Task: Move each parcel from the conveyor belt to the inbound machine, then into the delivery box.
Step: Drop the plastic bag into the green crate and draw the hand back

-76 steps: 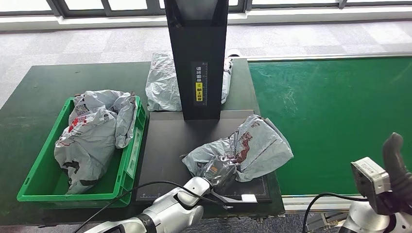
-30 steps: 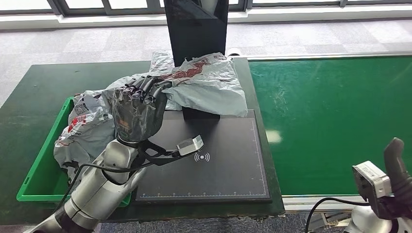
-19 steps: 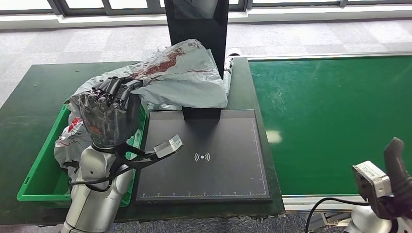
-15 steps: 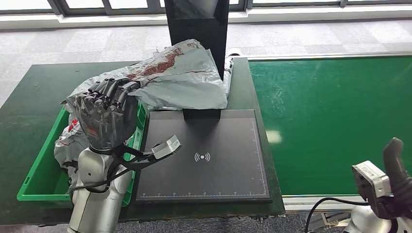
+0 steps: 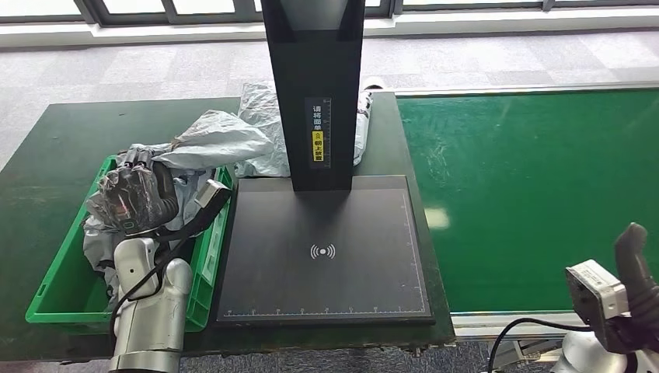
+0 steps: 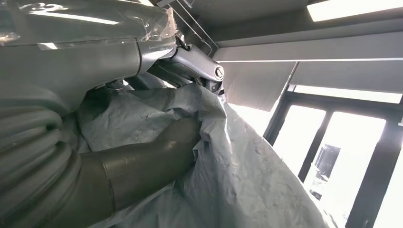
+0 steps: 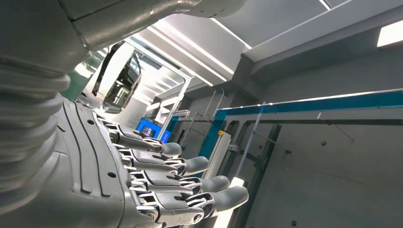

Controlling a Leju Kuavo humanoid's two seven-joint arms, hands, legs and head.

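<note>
The step in hand looks like the last leg for this parcel (image 5: pixel 206 140): drop-off into the green box (image 5: pixel 206 268) at the left end of the tabletop (image 5: pixel 47 148). The left robot hand (image 5: pixel 138 200) hangs over the box with its fingers closed on the grey bag; in the left wrist view the thumb (image 6: pixel 147 156) presses into the crumpled plastic (image 6: pixel 237 175), so the hold looks firm. The free end of the bag trails up and away from the hand toward the black scanner post (image 5: pixel 315 93), above the box's far rim. More bags (image 5: pixel 97 245) lie under the hand. Next, I judge, the fingers should open so it falls inside, not across the rim. The scanner plate (image 5: pixel 322 252) and belt (image 5: pixel 528 194) carry nothing. The right robot hand (image 7: pixel 157 185) holds nothing, fingers extended and slightly apart.
</note>
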